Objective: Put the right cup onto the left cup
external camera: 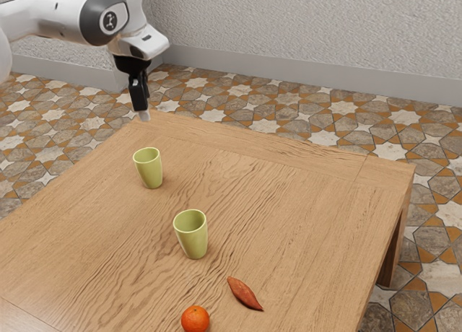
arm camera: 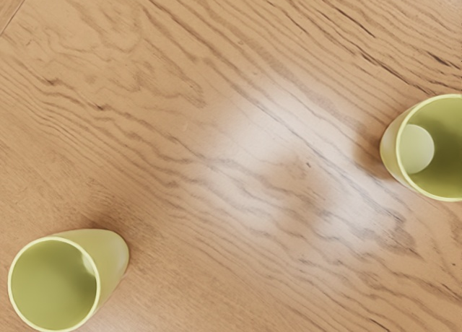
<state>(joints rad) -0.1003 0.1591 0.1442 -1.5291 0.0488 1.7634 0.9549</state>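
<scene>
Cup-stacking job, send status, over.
Gripper raised. One green cup and the other green cup upright on wooden table, apart, unstacked; neither held. Nothing standing between them.

Plain yellow-green cups stand on brown, wavy-grained wood.

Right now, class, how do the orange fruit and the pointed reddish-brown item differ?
The orange fruit is round, while the pointed item is long and tapers at its ends. The orange fruit is bright orange; the pointed item is a duller reddish brown. Both lie on the wooden table.
</scene>
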